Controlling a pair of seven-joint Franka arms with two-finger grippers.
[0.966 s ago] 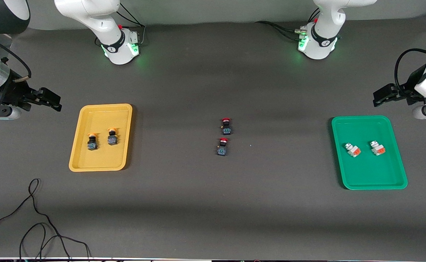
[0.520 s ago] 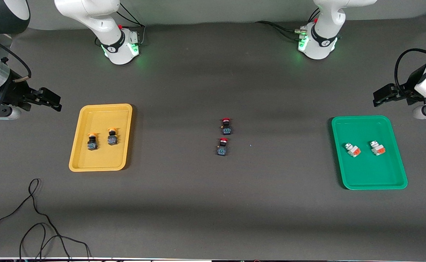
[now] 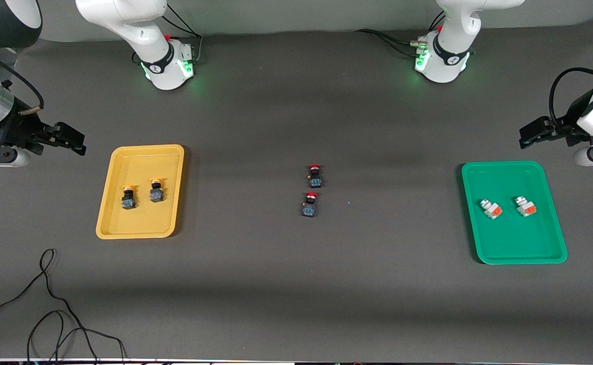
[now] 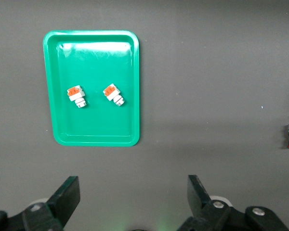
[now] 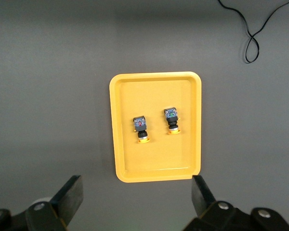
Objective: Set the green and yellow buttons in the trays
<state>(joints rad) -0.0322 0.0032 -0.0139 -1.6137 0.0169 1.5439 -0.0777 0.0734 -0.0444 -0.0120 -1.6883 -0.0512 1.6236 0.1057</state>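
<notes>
Buttons sit in two trays, and both claws hang off to the sides.

The right gripper (image 3: 76, 143) is up in the air at the right arm's end of the table, and the yellow tray (image 3: 119, 223) lies on the table close to it. Two yellow-capped buttons (image 3: 128, 196) sit side by side in that tray. The left gripper (image 3: 525, 138) is up in the air at the left arm's end, and the green tray (image 3: 509, 248) lies close to it, nearer the camera. Two white buttons with orange blocks (image 3: 491, 209) lie side by side in it. Two red-capped buttons (image 3: 314, 175) stand on the dark table (image 3: 296, 284), well apart from both claws and about midway between them. A black cable (image 3: 48, 299) curls on the table near the camera, at the right gripper's end.
</notes>
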